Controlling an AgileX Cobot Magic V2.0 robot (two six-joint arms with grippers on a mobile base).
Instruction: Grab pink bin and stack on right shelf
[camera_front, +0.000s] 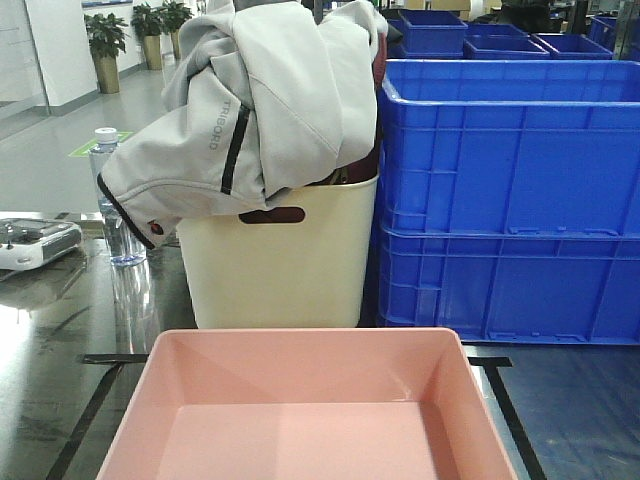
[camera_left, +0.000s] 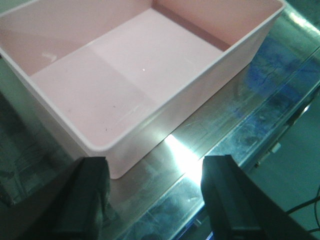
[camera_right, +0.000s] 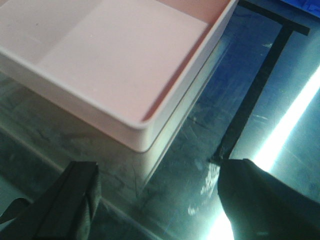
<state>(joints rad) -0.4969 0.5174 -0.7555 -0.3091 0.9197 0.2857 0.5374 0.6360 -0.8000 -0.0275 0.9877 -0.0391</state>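
While the pink bin (camera_front: 305, 410) sits empty on the table, at its near edge between black tape lines (camera_front: 515, 415), we hold both hands just short of it. Our left hand (camera_left: 152, 200) has its jaws spread wide and grasps nothing; the bin's near left corner lies just beyond them, slightly to the left. Our right hand (camera_right: 157, 200) is likewise spread and empty, with the bin's near right corner just ahead. Neither arm looks clearly nearer, so we judge a two-handed hold likely. The bin's long axis appears to run left to right across the table. Only the front view shows what stands behind: a cream bin (camera_front: 280, 265) draped with a grey jacket (camera_front: 260, 110), and stacked blue crates (camera_front: 510, 200) far right. Only the wrist views show our jaws.
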